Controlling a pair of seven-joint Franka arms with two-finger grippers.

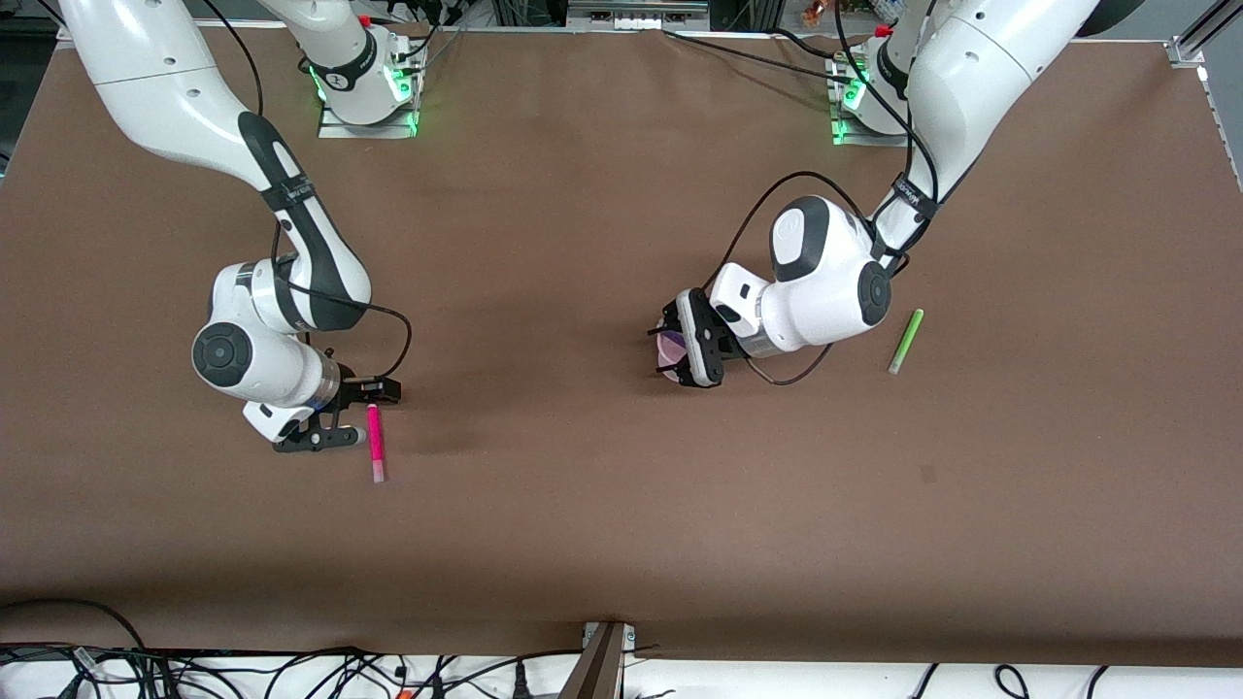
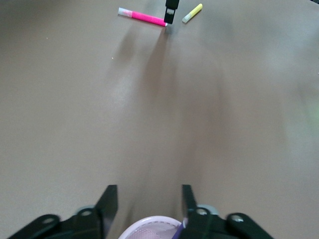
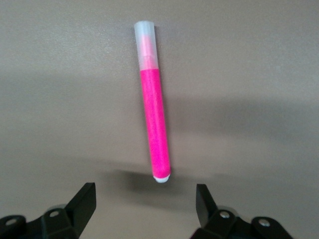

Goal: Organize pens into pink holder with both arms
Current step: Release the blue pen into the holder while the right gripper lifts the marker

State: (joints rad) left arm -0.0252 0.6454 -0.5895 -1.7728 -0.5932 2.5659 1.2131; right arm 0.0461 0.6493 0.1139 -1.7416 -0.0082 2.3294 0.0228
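Right claw (image 1: 356, 412) spread wide, low over the pink pen (image 1: 375, 444) lying flat on the bench (image 1: 583, 505) – no grip. Left claw (image 1: 691, 342) mid-bench, clamped around the holder (image 1: 670, 351). Green pen (image 1: 905, 342) near it, toward the left arm's end.

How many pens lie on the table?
3: magenta pen by the right tool, yellow pen beside it, green pen toward the left arm's end. Another may hide in the holder.

1. Pens in view: three lying on the table. One pink pen (image 1: 375, 445) lies just beside the right gripper (image 1: 352, 413), one green pen (image 1: 905, 342) near the left arm, one yellow pen (image 2: 192, 13).
2. Holders: one holder (image 1: 670, 349), between the left gripper's (image 1: 683, 351) fingers.
3. Arms: two.
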